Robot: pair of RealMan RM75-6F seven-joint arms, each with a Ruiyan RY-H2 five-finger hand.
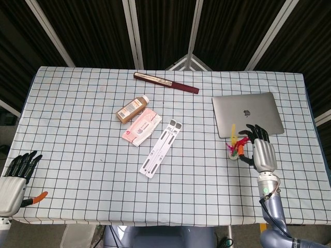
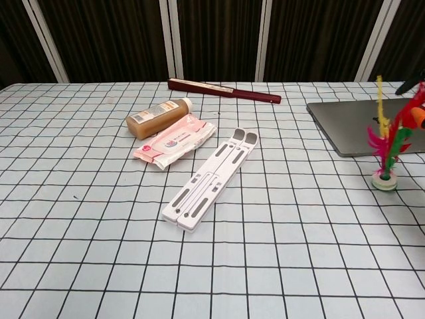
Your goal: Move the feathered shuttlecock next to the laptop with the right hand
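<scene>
The feathered shuttlecock (image 1: 235, 148) (image 2: 386, 154) stands upright, its white base on the checked cloth just in front of the shut silver laptop (image 1: 247, 113) (image 2: 352, 126), by its near left corner. My right hand (image 1: 261, 151) is right of the shuttlecock, and its fingers reach into the coloured feathers. The orange thumb tip (image 2: 418, 115) presses the red feather at the chest view's right edge, so the hand pinches the feathers. My left hand (image 1: 14, 181) hovers over the table's near left corner with straight fingers and holds nothing.
A white folded stand (image 1: 161, 147) (image 2: 213, 177) lies mid-table. Beside it are a pink wipes pack (image 1: 141, 126) (image 2: 175, 140) and a brown bottle (image 1: 132, 109) (image 2: 158, 117). A dark red folded fan (image 1: 165, 82) (image 2: 223, 90) lies at the far edge.
</scene>
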